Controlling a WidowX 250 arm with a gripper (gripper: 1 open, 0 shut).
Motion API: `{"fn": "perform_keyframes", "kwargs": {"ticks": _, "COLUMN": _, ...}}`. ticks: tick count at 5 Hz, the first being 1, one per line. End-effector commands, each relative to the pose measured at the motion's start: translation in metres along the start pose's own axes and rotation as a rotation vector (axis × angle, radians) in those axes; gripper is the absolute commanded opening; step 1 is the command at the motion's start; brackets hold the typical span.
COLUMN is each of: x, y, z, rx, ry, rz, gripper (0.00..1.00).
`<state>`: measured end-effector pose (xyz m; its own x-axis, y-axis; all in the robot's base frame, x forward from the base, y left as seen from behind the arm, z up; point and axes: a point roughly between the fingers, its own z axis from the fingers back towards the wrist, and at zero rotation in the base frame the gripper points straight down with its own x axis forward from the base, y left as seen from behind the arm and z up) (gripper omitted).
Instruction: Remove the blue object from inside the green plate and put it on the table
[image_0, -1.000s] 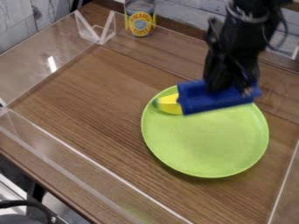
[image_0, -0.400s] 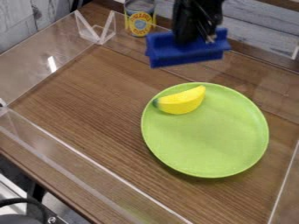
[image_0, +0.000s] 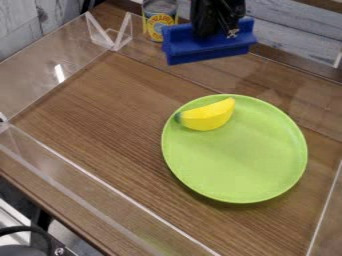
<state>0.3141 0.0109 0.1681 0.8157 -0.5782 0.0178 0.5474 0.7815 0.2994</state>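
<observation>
Above the far side of the table, clear of the green plate, my gripper is clamped on the blue object, which I judge light, soft and porous, best pinched across its narrow sides.

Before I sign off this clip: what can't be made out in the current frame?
1. Tool: the camera view cuts the arm off at the top edge, and the blue object hides the fingertips.
2. Can at the back: label too small and blurred to read.
3. Yellow piece on the green plate: underside hidden.
</observation>
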Motion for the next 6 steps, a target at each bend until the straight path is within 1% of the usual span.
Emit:
{"fn": "perform_keyframes", "kwargs": {"ticks": 1, "x": -0.003, "y": 0.012, "z": 0.012, "rx": 0.064, "ry": -0.062, "rz": 0.026, "gripper": 0.00}}
{"fn": "perform_keyframes", "kwargs": {"ticks": 4, "x": 0.000, "y": 0.019, "z": -0.007, "rx": 0.153, "ry": -0.131, "rz": 0.036, "gripper": 0.00}}
{"fn": "perform_keyframes", "kwargs": {"ticks": 5, "x": -0.002, "y": 0.022, "z": -0.013, "rx": 0.180, "ry": -0.150, "rz": 0.034, "gripper": 0.00}}
{"fn": "perform_keyframes", "kwargs": {"ticks": 6, "x": -0.024, "y": 0.021, "z": -0.013, "rx": 0.190, "ry": -0.150, "rz": 0.044, "gripper": 0.00}}
